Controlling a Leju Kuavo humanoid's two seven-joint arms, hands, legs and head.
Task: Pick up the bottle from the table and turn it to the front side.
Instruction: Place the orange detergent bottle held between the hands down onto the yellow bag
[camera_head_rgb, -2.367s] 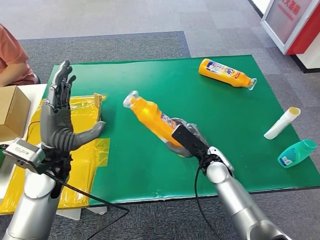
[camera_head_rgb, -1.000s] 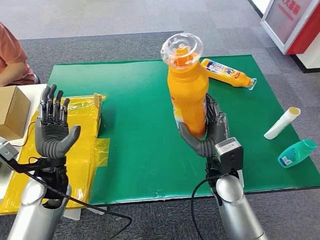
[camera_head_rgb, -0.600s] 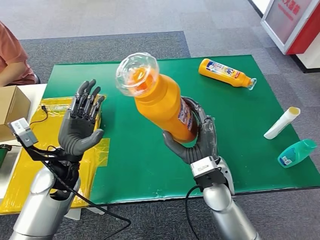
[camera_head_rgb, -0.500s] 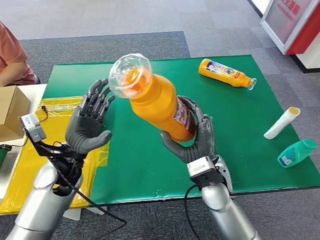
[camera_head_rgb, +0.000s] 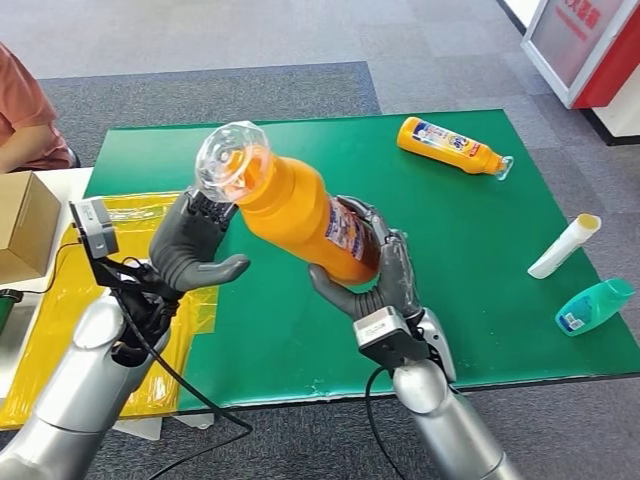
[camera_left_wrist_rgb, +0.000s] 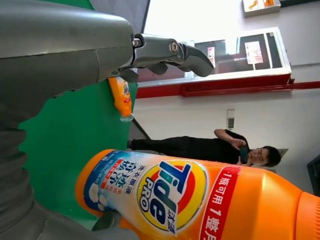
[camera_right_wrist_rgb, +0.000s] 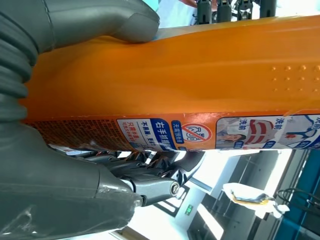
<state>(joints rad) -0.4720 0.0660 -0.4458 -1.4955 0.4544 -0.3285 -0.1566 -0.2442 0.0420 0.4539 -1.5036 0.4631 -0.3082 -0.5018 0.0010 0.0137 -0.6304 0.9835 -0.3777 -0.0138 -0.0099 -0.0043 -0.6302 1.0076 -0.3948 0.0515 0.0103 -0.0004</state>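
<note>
Two silver, tube-like metal arms end in dark grey many-fingered hands, the left hand (camera_head_rgb: 192, 255) and right hand (camera_head_rgb: 373, 275), each wrist carrying a small grey camera block trailing looped black cable.

In our right wrist view, the orange bottle (camera_right_wrist_rgb: 181, 90) stretches lengthwise across the frame, close to the camera. Our right robot hand (camera_right_wrist_rgb: 75, 125) grips it: the thick grey thumb (camera_right_wrist_rgb: 113, 20) presses along one side of the body, and the darker fingers (camera_right_wrist_rgb: 158, 180) curl around the opposite side. Along the edge by those fingers we see a label strip (camera_right_wrist_rgb: 211, 132) with blue panels, Chinese text and a red prohibition symbol. A patch of raised dots (camera_right_wrist_rgb: 294, 77) marks the bare orange surface.
</note>
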